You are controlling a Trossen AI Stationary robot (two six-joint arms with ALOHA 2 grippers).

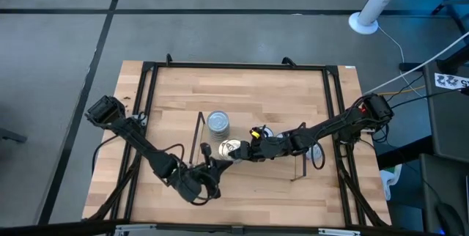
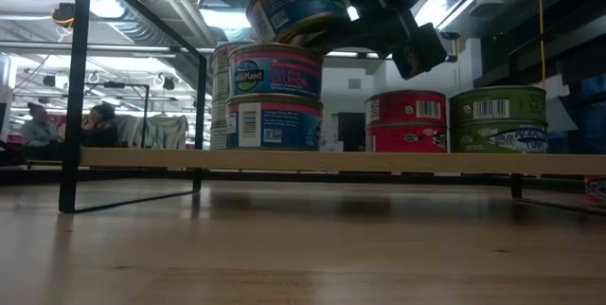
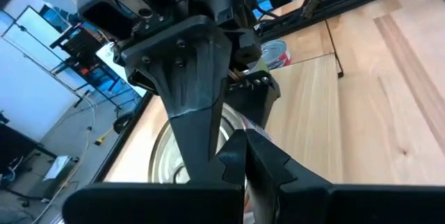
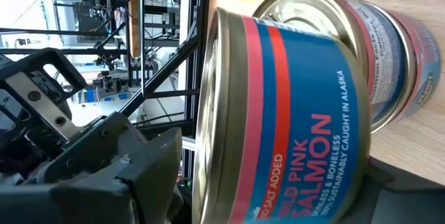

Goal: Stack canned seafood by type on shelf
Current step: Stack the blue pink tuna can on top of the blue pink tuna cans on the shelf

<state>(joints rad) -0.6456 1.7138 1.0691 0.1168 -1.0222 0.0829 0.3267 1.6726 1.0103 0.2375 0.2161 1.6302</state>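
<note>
High view first, biggest thing down: the tabletop (image 1: 242, 188) fills the middle, light wood with a black frame around it, and on it sits the shelf (image 1: 253, 164), a low board with thin black wire uprights at its short ends. Both of my arms reach in over it, the left from the left edge, the right from the right.

On the shelf, the low view shows a two-high stack of pink salmon tins (image 2: 275, 97) with more silver tins just behind it, then two stacked red tins (image 2: 405, 121) and two stacked green tins (image 2: 498, 119) side by side farther along the board.

My right pincer (image 1: 236, 150) stands part open, and it has hold of one more salmon tin (image 4: 278, 120) — blue side with red stripes, "PINK SALMON" on the label. In the low view that tin (image 2: 297, 4) hangs tilted just above the salmon stack, not touching it. From my right wrist, the stack's silver top (image 4: 389, 57) shows close behind the held tin.

My left pincer (image 1: 211, 167) is shut tight with nothing in it — the two dark fingers (image 3: 243, 158) meet at the tips. It hovers well above the shelf, just beside the right pincer and the salmon stack.
</note>
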